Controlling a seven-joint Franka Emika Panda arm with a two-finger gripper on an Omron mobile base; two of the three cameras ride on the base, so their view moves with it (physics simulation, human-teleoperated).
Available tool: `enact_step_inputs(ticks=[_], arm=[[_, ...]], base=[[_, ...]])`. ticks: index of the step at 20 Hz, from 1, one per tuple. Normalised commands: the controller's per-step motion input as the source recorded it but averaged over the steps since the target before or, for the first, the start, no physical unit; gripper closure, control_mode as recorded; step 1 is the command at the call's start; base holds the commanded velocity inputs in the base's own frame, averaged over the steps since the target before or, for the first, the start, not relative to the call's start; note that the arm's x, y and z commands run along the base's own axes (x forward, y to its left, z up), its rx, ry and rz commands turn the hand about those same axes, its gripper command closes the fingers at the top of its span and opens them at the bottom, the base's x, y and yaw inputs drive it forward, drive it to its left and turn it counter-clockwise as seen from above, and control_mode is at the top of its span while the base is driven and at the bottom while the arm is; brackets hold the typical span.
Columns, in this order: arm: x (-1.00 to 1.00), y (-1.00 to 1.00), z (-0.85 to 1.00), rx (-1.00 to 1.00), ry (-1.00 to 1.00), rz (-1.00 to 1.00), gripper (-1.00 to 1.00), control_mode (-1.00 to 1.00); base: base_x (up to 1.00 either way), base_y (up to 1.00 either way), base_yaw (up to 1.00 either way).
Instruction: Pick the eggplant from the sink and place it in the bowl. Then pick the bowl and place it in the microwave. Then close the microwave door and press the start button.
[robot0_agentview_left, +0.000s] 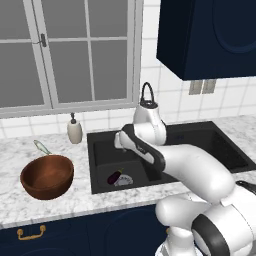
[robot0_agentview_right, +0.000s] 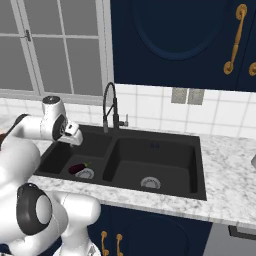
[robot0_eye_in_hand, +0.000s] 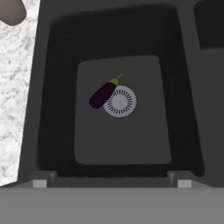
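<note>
A small dark purple eggplant lies on the floor of the left basin of the black sink, its stem end touching the round silver drain. My gripper hangs above that basin, well over the eggplant, open with nothing between its fingertips. The reddish-brown bowl stands upright on the marble counter, left of the sink. The microwave and its door are out of view.
A white soap dispenser stands behind the sink's left corner. The black gooseneck faucet rises at the back, between the basins. A dark blue wall cabinet hangs above the right side.
</note>
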Motion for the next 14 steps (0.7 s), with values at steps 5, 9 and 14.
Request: enact_step_inputs(ticks=[5, 9, 14], arm=[[0.27, 0.34, -0.28, -0.03, 0.00, -0.06, -1.00, -1.00], [0.33, 0.14, -0.27, 0.00, 0.00, -0.02, -1.00, -1.00], [0.40, 0.03, -0.19, 0.00, 0.00, 0.00, -1.00, -1.00]], base=[[0.00, 0.00, 0.00], [0.00, 0.00, 0.00], [0.00, 0.00, 0.00]])
